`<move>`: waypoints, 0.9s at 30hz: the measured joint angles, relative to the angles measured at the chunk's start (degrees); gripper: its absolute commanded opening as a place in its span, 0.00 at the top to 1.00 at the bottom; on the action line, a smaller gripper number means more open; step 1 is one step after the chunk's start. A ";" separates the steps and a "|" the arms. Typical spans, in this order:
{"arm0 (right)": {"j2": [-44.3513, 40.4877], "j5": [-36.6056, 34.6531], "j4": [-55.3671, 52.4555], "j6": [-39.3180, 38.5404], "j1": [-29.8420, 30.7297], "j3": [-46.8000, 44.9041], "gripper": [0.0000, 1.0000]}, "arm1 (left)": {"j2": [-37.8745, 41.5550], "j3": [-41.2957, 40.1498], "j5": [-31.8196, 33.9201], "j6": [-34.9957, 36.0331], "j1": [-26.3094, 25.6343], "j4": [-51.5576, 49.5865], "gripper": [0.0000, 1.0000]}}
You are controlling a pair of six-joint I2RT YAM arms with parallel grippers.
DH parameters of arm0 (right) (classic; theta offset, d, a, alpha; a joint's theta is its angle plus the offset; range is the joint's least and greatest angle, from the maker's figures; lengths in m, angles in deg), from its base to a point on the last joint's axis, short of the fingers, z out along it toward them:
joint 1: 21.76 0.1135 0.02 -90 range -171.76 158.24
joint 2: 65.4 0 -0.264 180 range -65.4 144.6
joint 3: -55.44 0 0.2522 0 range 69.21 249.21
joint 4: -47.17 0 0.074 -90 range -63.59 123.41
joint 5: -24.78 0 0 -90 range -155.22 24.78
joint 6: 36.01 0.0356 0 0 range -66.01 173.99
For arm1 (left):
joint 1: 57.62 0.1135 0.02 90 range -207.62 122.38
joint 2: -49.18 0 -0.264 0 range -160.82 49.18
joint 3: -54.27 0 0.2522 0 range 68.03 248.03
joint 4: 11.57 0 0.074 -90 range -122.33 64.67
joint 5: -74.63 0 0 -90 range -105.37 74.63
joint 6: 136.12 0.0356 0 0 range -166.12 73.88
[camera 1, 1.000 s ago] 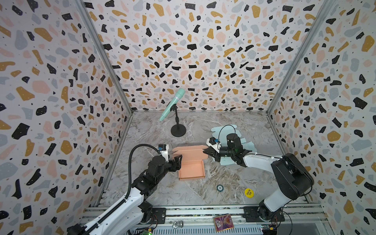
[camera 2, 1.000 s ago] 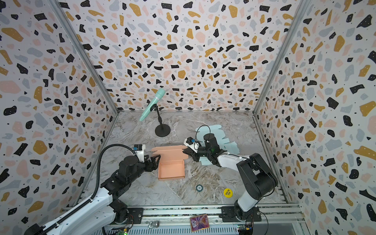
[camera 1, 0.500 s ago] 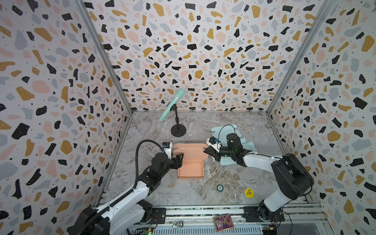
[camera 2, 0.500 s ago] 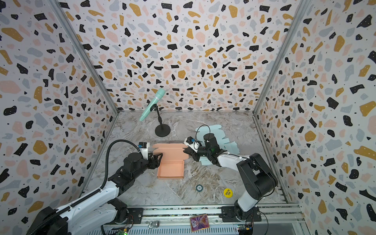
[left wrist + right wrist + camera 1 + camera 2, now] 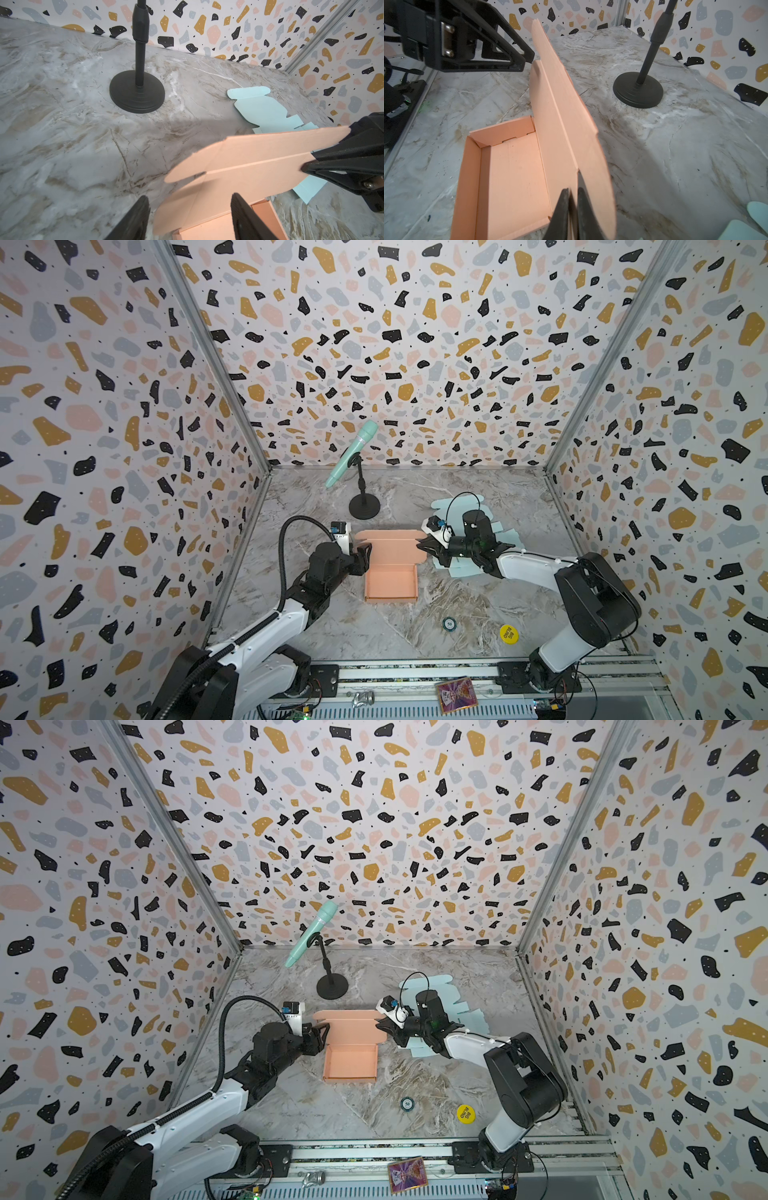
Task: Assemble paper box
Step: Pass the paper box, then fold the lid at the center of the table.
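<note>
A salmon paper box stands mid-table, its tray (image 5: 390, 583) (image 5: 351, 1063) folded up and its lid (image 5: 390, 545) (image 5: 351, 1025) raised at the far side. My right gripper (image 5: 420, 545) (image 5: 380, 1025) (image 5: 572, 191) is shut on the lid's right edge (image 5: 560, 116). My left gripper (image 5: 365, 558) (image 5: 324, 1036) (image 5: 189, 198) is open at the lid's left end. In the left wrist view the rounded side flap (image 5: 207, 199) lies between its fingers, which stand wide apart. The tray's inside (image 5: 512, 170) is bare.
A mint microphone (image 5: 351, 452) on a black stand (image 5: 364, 506) sits behind the box. A flat light-blue box blank (image 5: 503, 531) lies under the right arm. A poker chip (image 5: 449, 623) and a yellow disc (image 5: 508, 633) lie near the front. Patterned walls enclose three sides.
My left gripper has moved in toward the lid's left end and its jaws have narrowed. The right gripper has kept its hold on the lid.
</note>
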 measured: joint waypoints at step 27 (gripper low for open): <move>0.44 -3.02 -2.64 0.98 -0.15 0.98 0.83 | -5.25 0.04 -5.49 1.66 0.26 0.90 0.75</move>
